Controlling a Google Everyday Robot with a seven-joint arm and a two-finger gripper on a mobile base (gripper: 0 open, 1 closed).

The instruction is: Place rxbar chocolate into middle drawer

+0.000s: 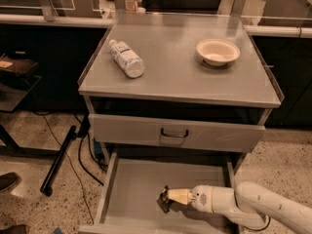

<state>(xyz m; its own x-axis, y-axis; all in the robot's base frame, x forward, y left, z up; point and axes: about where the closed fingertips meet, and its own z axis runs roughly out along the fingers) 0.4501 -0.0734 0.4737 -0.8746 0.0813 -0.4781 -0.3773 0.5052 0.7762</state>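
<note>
The middle drawer (134, 186) is pulled out below the cabinet top, wide and shallow with a bare grey floor. My gripper (168, 199) reaches into it from the right, low over the floor near the drawer's front middle. Its pale fingers are shut on the rxbar chocolate (162, 204), a small dark bar that sticks out to the left of the fingertips, at or just above the drawer floor. Whether the bar touches the floor I cannot tell.
A clear water bottle (126, 58) lies on the cabinet top (180, 77) at the left, a pale bowl (218, 51) at the right. The closed upper drawer front with a dark loop handle (174, 133) hangs above the open drawer. Cables and a black bar lie on the floor to the left.
</note>
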